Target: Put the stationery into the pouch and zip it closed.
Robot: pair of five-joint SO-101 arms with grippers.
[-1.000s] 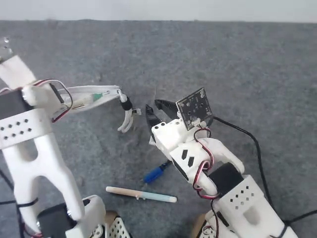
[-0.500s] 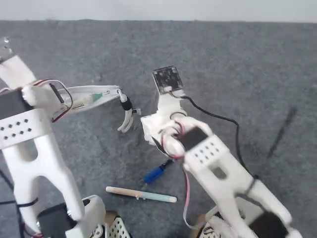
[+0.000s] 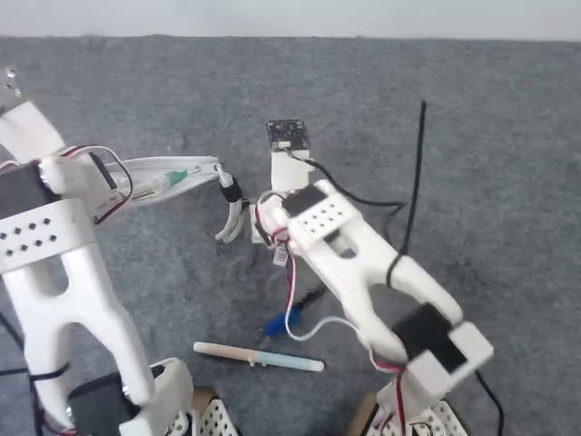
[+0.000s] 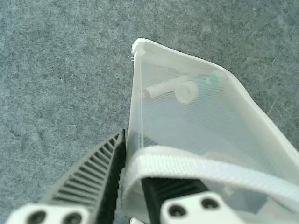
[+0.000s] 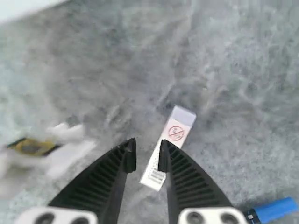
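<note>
My left gripper (image 4: 133, 161) is shut tight on the rim of the see-through pouch (image 4: 196, 130). One finger is outside the mesh and one is inside. Seen from above, the pouch sits in the upper left part of the picture, sticking out sideways from that gripper. A white pen with a green bit (image 4: 187, 86) lies inside it. My right gripper (image 5: 146, 149) points down near the middle of the picture, just beside the pouch's open end. Its fingers are only a little apart, and the near end of the white eraser (image 5: 174, 130) lies on the grey mat (image 3: 472, 118) right between the tips. I cannot tell if they touch it. A blue pen (image 3: 281, 320) lies on the mat lower down, half under my right arm. A long cream and pale blue pen (image 3: 259, 356) lies flat below that, near the bottom of the picture and well apart from both grippers.
</note>
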